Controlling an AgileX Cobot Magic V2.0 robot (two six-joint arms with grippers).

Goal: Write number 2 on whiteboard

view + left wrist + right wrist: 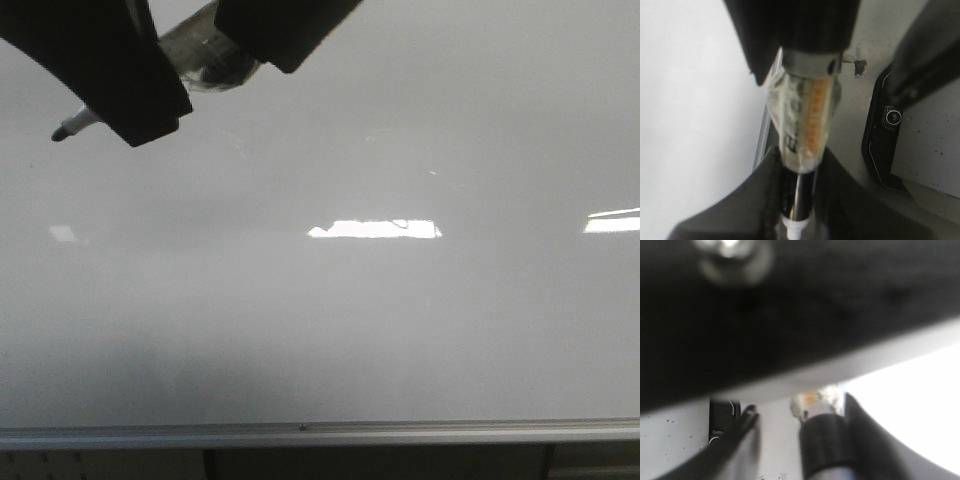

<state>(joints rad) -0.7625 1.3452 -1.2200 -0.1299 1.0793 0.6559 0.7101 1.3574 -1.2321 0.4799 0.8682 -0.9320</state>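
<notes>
Left gripper [797, 200] clamps a tape-wrapped black marker [75, 125] over the glossy, unmarked whiteboard [400, 330].

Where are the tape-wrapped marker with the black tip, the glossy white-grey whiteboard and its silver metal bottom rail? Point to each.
tape-wrapped marker [205, 55]: front view, on the taped barrel.
glossy white-grey whiteboard [420, 330]: front view, on bare board surface.
silver metal bottom rail [450, 432]: front view, on the rail's face.

The whiteboard [400, 330] is a large, glossy, grey-white surface filling nearly the whole front view, with a silver metal rail along its bottom edge. No drawn digit can be made out on it.
</notes>
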